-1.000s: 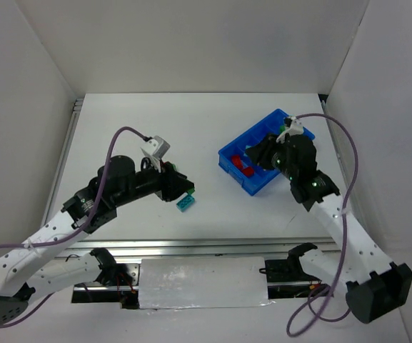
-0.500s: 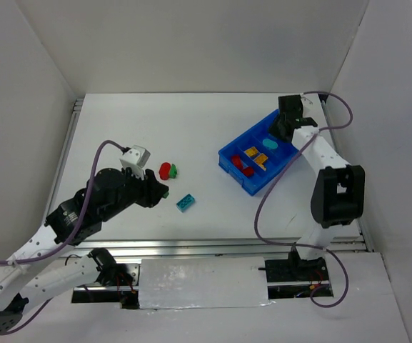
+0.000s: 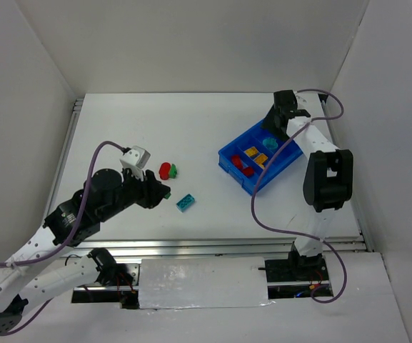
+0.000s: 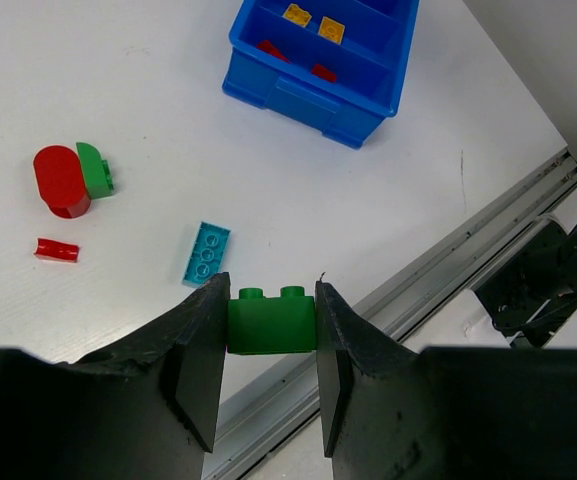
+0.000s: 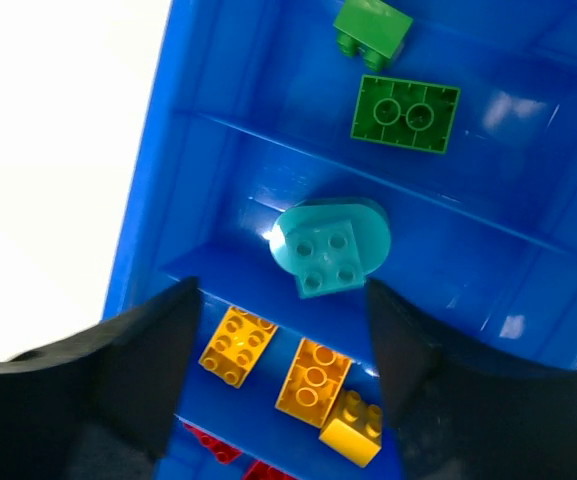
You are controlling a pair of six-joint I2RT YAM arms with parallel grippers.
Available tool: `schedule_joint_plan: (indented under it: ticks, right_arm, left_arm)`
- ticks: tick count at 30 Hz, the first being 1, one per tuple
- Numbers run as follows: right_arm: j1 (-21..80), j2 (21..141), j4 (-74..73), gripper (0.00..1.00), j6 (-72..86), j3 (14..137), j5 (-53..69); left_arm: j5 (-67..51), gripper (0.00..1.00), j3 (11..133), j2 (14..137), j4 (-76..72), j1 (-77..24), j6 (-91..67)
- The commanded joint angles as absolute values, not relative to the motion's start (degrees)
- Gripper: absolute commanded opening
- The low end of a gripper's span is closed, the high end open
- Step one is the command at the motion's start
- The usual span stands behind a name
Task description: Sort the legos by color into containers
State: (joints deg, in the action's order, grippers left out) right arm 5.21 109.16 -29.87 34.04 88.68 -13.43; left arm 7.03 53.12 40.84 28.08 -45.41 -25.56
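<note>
Now | L tool (image 4: 268,300) clamped on green lego (image 4: 271,322) above table, well apart from tray (image 4: 308,100) | R tool (image 5: 280,300) agape, empty, over tray | prob best: carry to bin w/ green bricks (image 5: 405,113), release low

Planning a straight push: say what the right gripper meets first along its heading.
Probably the teal brick in the blue tray, straight ahead of the open right gripper; depth is unclear, so a tray divider could come first.
</note>
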Motion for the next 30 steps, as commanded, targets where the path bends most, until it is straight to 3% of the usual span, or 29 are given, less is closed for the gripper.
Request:
schedule_joint_plan:
  ticks: [1,7,13,14,15,18,26,30]
  right_arm:
    - [5.0,108.3,-30.8,0.78,33.7,92.2,-13.4]
    - [5.5,100.5,-29.2,0.83,31.5,87.4,-5.8]
    - [10.5,87.0,-21.5,0.83,30.9,73.1,29.7]
    - [11.9,85.0,-16.2,0.83,32.0,70.3,34.4]
    - [14.8,83.1,-12.9,0.91,35.4,64.7,43.2]
    - [19.3,74.3,4.6,0.94,49.4,52.9,51.2]
    - [28.0,58.6,38.0,0.95,76.9,37.1,49.8]
    - [31.5,57.7,43.7,0.95,84.5,36.6,47.9]
  left_arm:
    - [5.2,0.00,53.6,41.5,23.9,-45.1,-24.4]
    - [6.0,0.00,54.3,42.0,22.9,-45.1,-26.5]
    - [-2.4,0.00,54.5,43.4,14.0,-45.1,-23.7]
    - [-6.1,0.00,54.1,43.2,10.1,-45.1,-23.1]
    - [-7.5,0.00,53.0,43.0,7.9,-45.1,-22.5]
    - [-10.9,0.00,49.2,40.8,-2.1,-45.1,-21.6]
    - [-16.9,0.00,41.5,38.1,-19.8,-45.3,-21.4]
    - [-21.5,0.00,40.2,38.7,-26.0,-45.3,-23.3]
